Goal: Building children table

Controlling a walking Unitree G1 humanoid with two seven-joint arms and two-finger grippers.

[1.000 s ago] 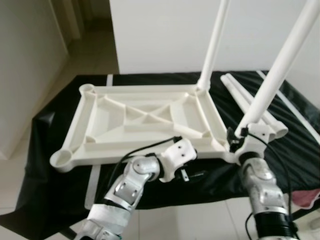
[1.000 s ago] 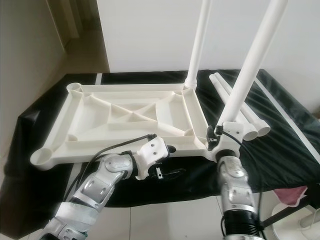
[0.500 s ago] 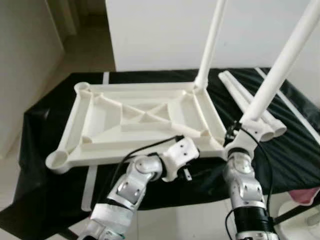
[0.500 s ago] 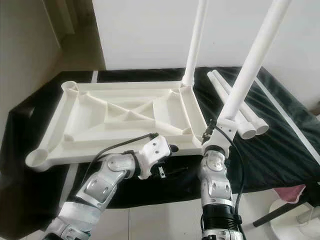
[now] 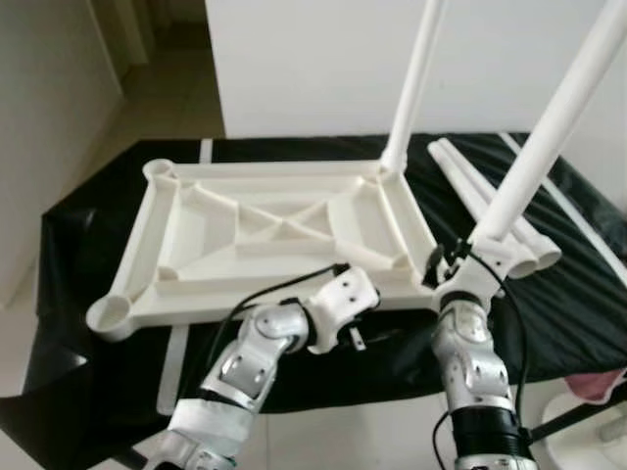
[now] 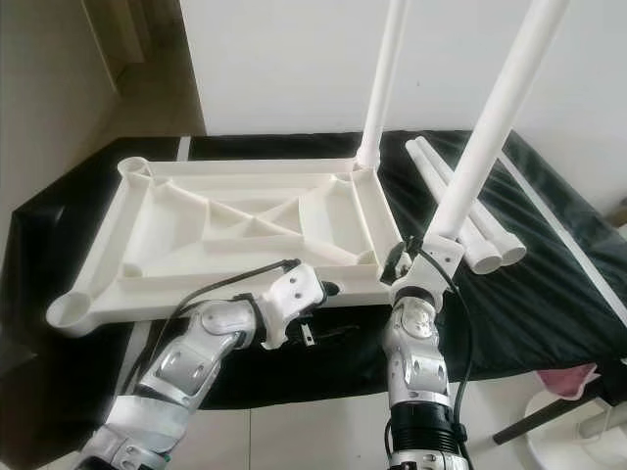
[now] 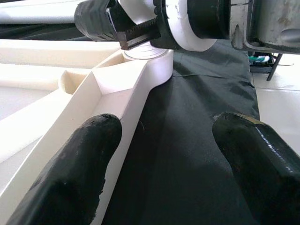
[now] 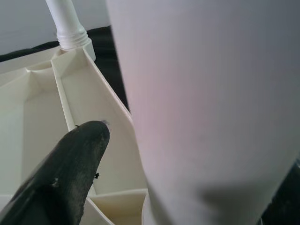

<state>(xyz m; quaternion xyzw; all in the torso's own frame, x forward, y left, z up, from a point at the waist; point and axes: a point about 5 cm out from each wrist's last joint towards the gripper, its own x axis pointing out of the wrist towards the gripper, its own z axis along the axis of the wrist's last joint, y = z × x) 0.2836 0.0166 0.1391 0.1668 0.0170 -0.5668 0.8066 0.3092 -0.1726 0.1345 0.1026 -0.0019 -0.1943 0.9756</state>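
The white plastic tabletop (image 5: 196, 284) lies upside down on a black cloth. One white leg (image 5: 416, 78) stands in its far right corner. My right gripper (image 5: 454, 267) is open around a second leg (image 5: 549, 137), which leans to the right. That leg's base sits over the near right corner socket (image 7: 152, 58). One black finger (image 8: 70, 173) stands clear of this leg (image 8: 211, 108). My left gripper (image 7: 168, 140) is open low at the tabletop's front edge, and one finger (image 7: 79, 164) lies beside the rim. Two more legs (image 5: 480, 191) lie on the cloth to the right.
The black cloth (image 5: 578, 284) covers a low surface and hangs over its front edge. A white wall rises behind it, and pale floor lies to the left. A pink object (image 5: 602, 384) rests on the floor at the lower right. The near left socket (image 5: 108, 315) stands open.
The camera has shifted a little. My right gripper has turned a little. The left gripper has barely moved.
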